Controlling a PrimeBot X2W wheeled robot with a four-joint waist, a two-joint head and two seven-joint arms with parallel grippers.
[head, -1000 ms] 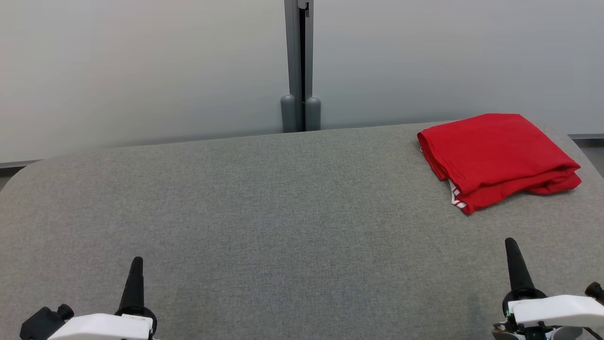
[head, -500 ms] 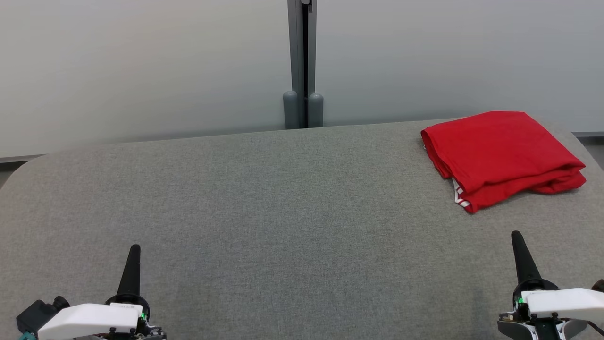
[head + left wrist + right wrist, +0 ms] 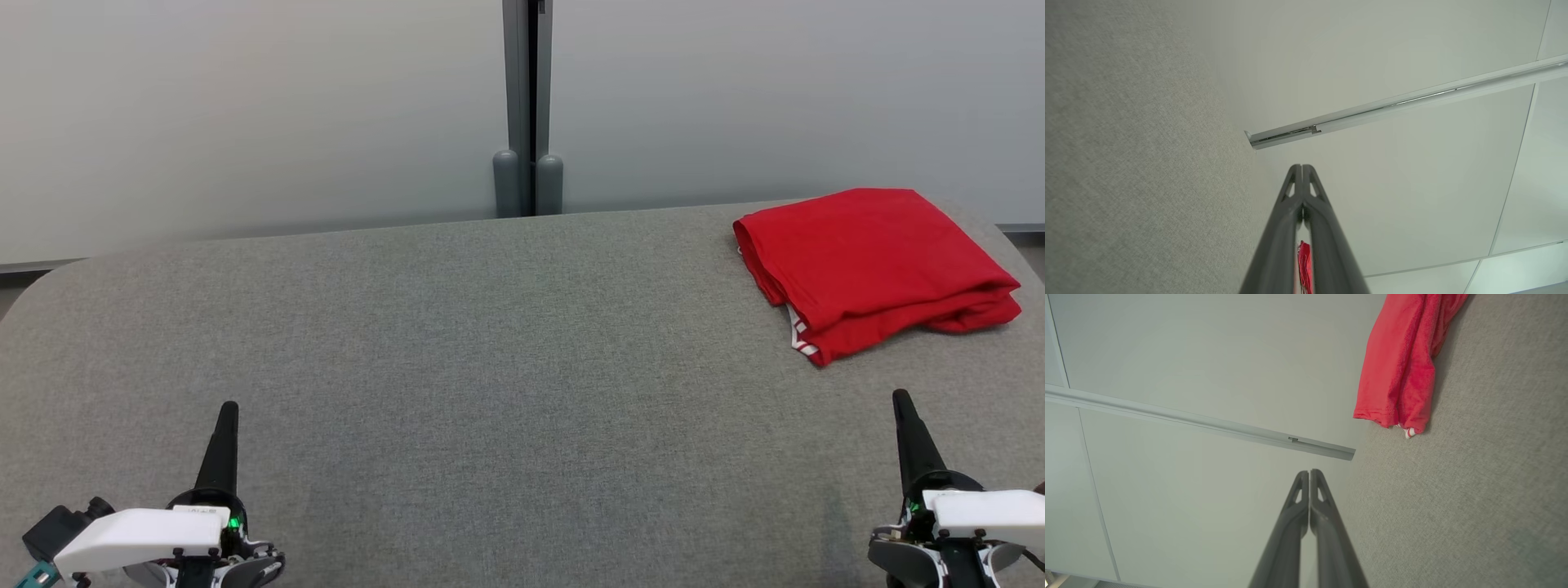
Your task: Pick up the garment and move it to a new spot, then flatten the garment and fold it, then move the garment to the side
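The garment (image 3: 873, 265) is red with a white-striped edge and lies folded in a thick stack at the far right of the grey table (image 3: 490, 367). It also appears as a red fold (image 3: 1400, 371) in the right wrist view and as a red sliver (image 3: 1304, 265) between the fingers in the left wrist view. My left gripper (image 3: 228, 410) is shut and empty near the front left edge, far from the garment. Shut and empty as well, my right gripper (image 3: 901, 400) hovers at the front right, a short way in front of the garment.
A pale wall stands behind the table, with a grey vertical post (image 3: 527, 106) at its middle. The table's rounded far right corner and its right edge lie close to the garment. Bare grey cloth covers the middle and left.
The camera has shifted slightly, so the whole scene slid a little to the right. Both grippers appear a bit higher in the head view. The garment lies as before.
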